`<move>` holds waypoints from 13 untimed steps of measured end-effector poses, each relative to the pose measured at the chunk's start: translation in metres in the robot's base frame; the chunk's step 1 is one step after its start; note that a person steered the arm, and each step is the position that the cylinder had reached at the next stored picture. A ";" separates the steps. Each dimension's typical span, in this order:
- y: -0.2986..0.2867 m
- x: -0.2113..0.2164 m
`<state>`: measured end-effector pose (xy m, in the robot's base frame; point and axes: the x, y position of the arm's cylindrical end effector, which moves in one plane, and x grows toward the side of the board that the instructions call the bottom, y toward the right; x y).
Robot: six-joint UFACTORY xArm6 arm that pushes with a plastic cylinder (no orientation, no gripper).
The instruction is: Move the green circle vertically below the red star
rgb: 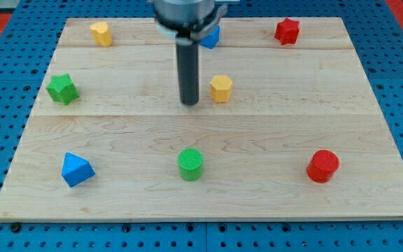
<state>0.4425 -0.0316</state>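
Note:
The green circle [191, 164] is a short cylinder at the view's bottom centre of the wooden board [271, 203]. The red star [287, 31] sits near the view's top right corner. My tip [189, 103] is the lower end of the dark rod, in the middle of the board. It stands well above the green circle in the view and just left of a yellow hexagon [221, 88], apart from both.
A blue block [210, 36] shows partly behind the rod at the top. A yellow block [101, 33] sits at the top left, a green star [62, 89] at the left, a blue triangle [76, 169] at the bottom left, a red circle [322, 166] at the bottom right.

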 end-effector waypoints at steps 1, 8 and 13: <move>-0.024 0.056; 0.125 0.083; 0.147 0.025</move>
<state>0.4674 0.1150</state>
